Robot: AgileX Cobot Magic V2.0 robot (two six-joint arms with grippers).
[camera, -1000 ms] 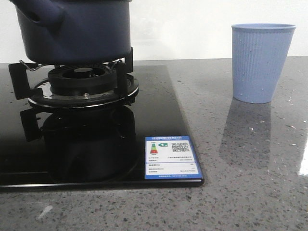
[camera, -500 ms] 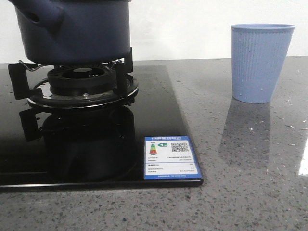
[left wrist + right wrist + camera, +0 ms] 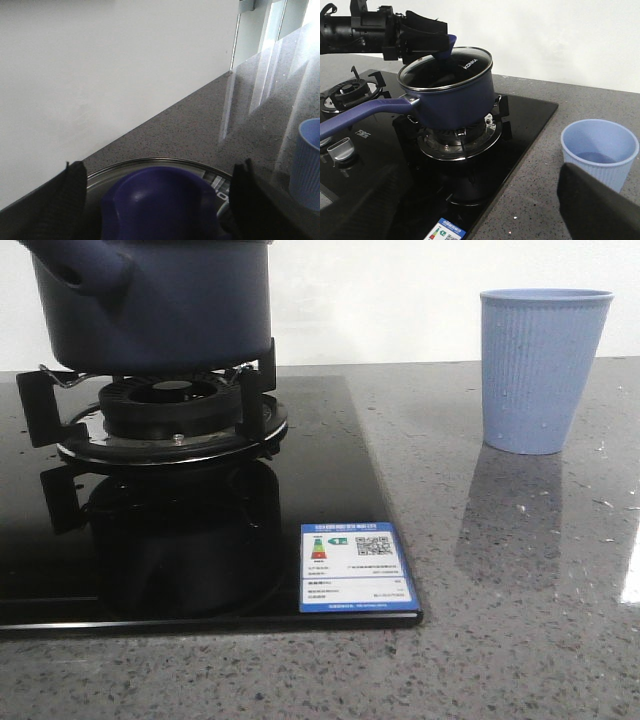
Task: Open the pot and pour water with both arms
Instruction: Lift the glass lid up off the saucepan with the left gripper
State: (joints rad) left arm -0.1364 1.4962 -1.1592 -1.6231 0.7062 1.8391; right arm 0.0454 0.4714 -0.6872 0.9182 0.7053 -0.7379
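The dark navy-blue pot (image 3: 150,310) stands on the gas burner (image 3: 170,410) at the far left; its top is cut off in the front view. In the right wrist view the pot (image 3: 455,105) carries a glass lid (image 3: 445,70) and its long blue handle (image 3: 365,112) points away from the cup. My left gripper (image 3: 160,167) is open, its jaws on either side of the lid's blue knob (image 3: 160,205) with a gap on each side; it also shows in the right wrist view (image 3: 427,42). My right gripper (image 3: 482,180) is open and empty, in front of the stove.
A light blue ribbed cup (image 3: 545,370) stands on the grey counter to the right of the black glass cooktop (image 3: 330,470). A blue-and-white sticker (image 3: 355,568) sits at the cooktop's front corner. A second burner (image 3: 350,92) lies beyond the pot's handle, and a control knob on the near side of it.
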